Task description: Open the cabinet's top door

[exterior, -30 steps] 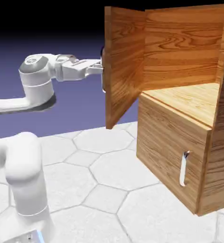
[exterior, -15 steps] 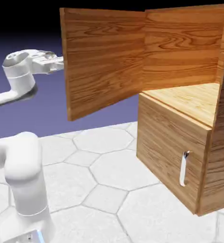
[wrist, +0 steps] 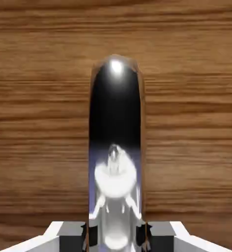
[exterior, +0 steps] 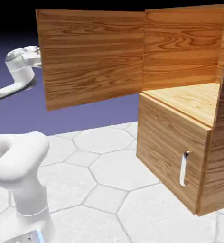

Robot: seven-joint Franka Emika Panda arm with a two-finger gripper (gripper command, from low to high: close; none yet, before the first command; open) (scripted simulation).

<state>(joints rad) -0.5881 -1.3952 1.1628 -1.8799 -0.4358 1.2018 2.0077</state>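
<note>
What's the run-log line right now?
gripper: shut on top door's handle | top door: wide open | lower door: closed

Floor [exterior: 104, 199]: pale, hexagon-like tiles with smaller squares between, grey joint lines. Backdrop [exterior: 92, 114]: plain blue-violet low down, fading to black along the top, exterior view.

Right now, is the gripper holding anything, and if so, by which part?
Yes: the gripper is closed on the handle of the top door, gripping the bar's stretch at the hand view's bottom edge.
</note>
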